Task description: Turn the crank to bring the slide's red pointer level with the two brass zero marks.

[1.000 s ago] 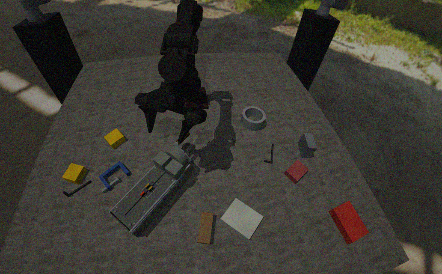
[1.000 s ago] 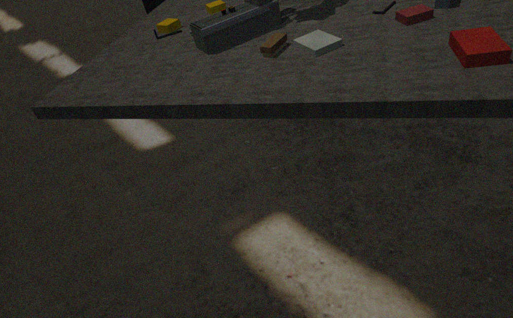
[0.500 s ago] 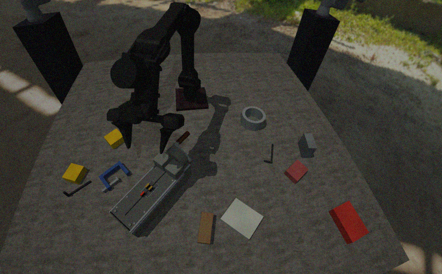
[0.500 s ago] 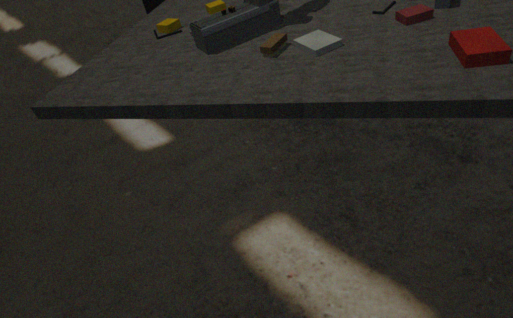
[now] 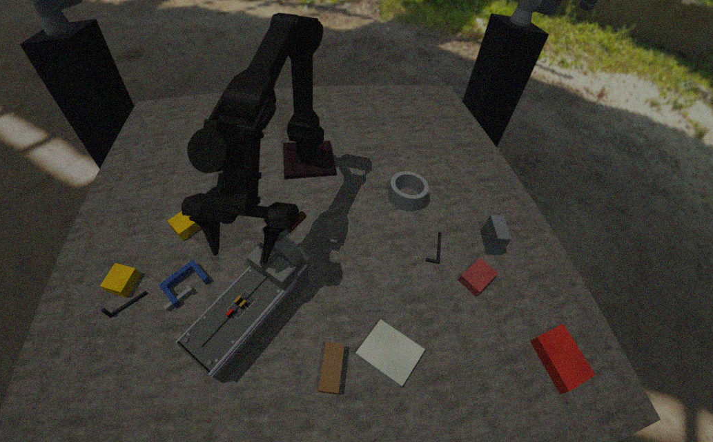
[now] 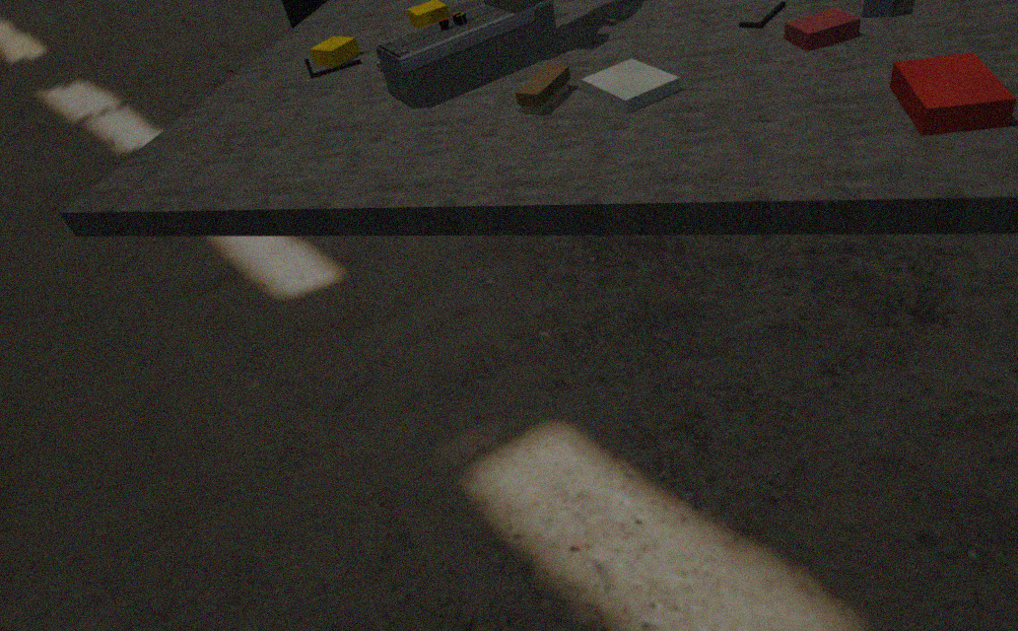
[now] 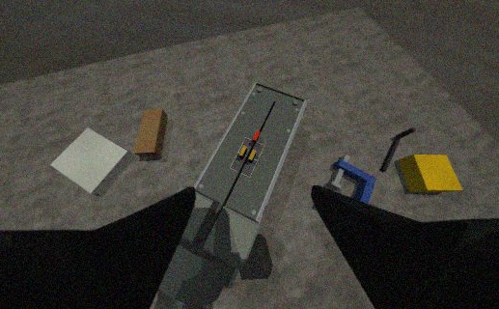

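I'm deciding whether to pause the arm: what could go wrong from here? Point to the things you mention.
The open gripper (image 5: 241, 259) (image 7: 254, 191) might knock the crank housing (image 5: 281, 257), since one finger overlaps it from above.

Closing now could miss the brown handle (image 5: 299, 221), which seems to lie outside the fingers.

The red pointer (image 5: 230, 313) (image 7: 257, 135) could be left off the brass marks (image 5: 240, 301) (image 7: 247, 154).

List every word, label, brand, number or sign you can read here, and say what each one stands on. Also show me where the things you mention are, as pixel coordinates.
No readable text, brand or number anywhere.
The machine (image 5: 221, 321) (image 6: 465, 66) (image 7: 274, 126) bears only unlettered marks: thin pale outlines around its two brass zero marks.
No lettering shows on the blocks or the white slab (image 5: 390, 352) (image 6: 630, 80) (image 7: 89, 160).
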